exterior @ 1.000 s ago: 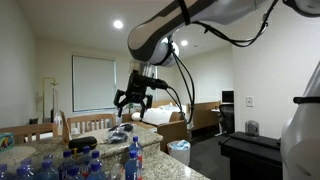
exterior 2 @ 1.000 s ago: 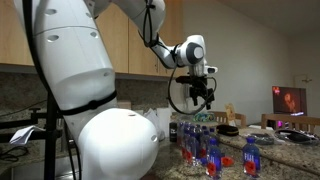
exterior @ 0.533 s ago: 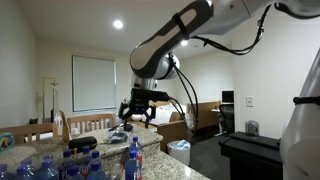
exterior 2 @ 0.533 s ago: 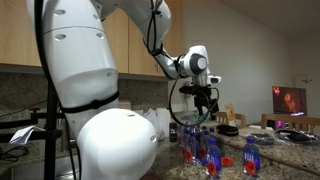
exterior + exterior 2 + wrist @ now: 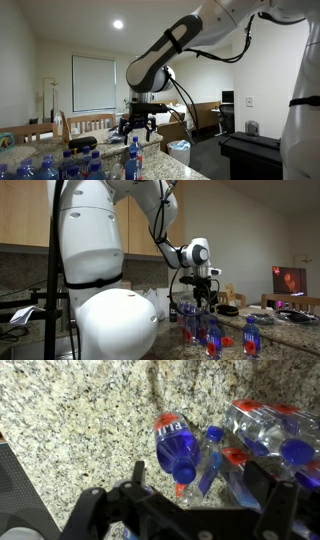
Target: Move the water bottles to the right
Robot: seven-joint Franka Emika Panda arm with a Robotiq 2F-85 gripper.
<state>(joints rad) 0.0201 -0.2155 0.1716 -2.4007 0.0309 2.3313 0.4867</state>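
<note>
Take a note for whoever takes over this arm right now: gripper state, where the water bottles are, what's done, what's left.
Gripper: open and empty, hovering above the bottles, touching none.
Bottles: the small clear plastic water bottles with blue caps are bunched together on the speckled granite counter. In the wrist view the nearest bottle sits just ahead of the fingers.
Done: approach only; no bottle gripped yet.
Left: lower, grasp a bottle, carry it right, and likely repeat for the rest.
</note>
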